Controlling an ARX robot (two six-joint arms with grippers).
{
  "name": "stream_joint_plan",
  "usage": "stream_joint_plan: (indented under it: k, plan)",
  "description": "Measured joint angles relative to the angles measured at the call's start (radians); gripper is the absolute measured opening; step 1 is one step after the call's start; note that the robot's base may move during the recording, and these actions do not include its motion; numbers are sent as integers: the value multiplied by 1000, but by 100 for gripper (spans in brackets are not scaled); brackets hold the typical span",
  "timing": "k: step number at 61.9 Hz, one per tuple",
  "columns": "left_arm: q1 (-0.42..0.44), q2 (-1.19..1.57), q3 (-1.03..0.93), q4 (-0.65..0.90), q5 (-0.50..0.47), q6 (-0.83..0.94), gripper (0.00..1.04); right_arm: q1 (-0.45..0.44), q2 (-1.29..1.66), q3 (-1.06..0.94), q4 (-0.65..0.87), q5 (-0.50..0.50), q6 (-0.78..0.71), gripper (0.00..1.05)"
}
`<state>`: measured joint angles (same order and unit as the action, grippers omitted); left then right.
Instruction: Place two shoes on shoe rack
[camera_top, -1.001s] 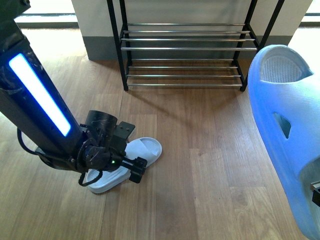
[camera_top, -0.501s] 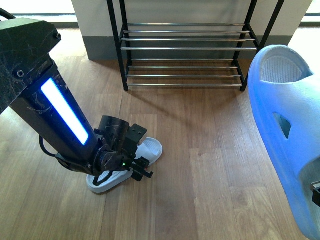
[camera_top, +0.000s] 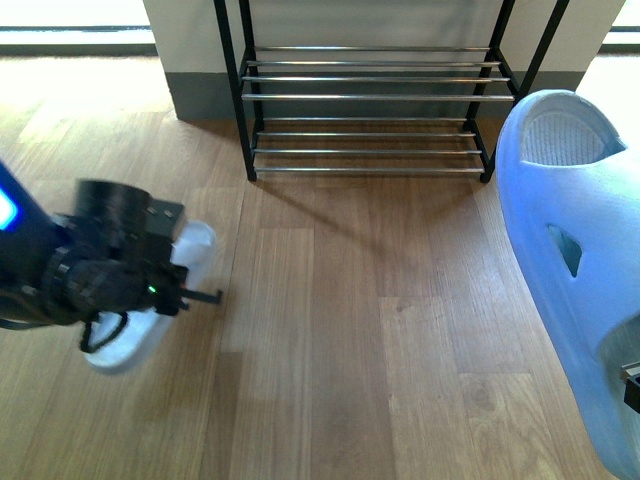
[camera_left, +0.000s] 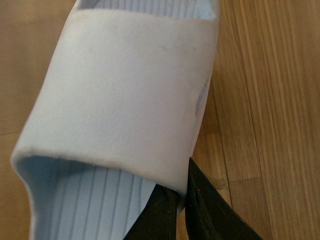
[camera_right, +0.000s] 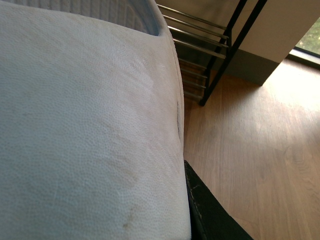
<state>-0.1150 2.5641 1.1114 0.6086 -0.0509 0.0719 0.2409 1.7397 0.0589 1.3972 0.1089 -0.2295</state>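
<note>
Two pale blue slides are the shoes in view. One slide (camera_top: 194, 243) is at the left over the wood floor, blurred, with my left gripper (camera_top: 150, 288) shut on it. In the left wrist view my left gripper (camera_left: 182, 192) pinches the side edge of this slide's strap (camera_left: 125, 85) between its black fingers (camera_left: 210, 215). The other slide (camera_top: 570, 250) fills the right edge, held high and close to the camera by my right gripper (camera_right: 186, 175), which is shut on its strap (camera_right: 90, 125). The shoe rack (camera_top: 370, 97), black frame with chrome bars, stands at the back centre with bare tiers.
Wood plank floor (camera_top: 380, 330) stretches between the arms and the rack. A grey wall base (camera_top: 205, 95) runs behind the rack. In the right wrist view the rack's black side post (camera_right: 227, 52) stands just beyond the held slide.
My left arm has swung left with its slide, from beside the floor's centre to the left edge, and shows motion blur. The right slide has not moved.
</note>
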Motion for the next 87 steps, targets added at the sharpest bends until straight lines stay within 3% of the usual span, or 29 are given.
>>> stream_joint_plan:
  k: [27,43,55,65,71,87]
  plan:
    - [178,-928,-678,137,-224,-74,2,0,0,0,0,0,0,1]
    - [171,-1521,-952,40,-341,-25,2,0,0,0,0,0,0,1]
    - [70,-1933,-1017,-277,-493,-8,2,0,0,0,0,0,0,1]
    - [-124,-2306,-1011,-653,-758,-73,2,0,0,0,0,0,0,1]
    - [-158,-2356,-1009,-706,-808,-105,2,0,0,0,0,0,0,1]
    - [-167,-2360,-1009,-712,-809,-125,2,0,0,0,0,2,0,1]
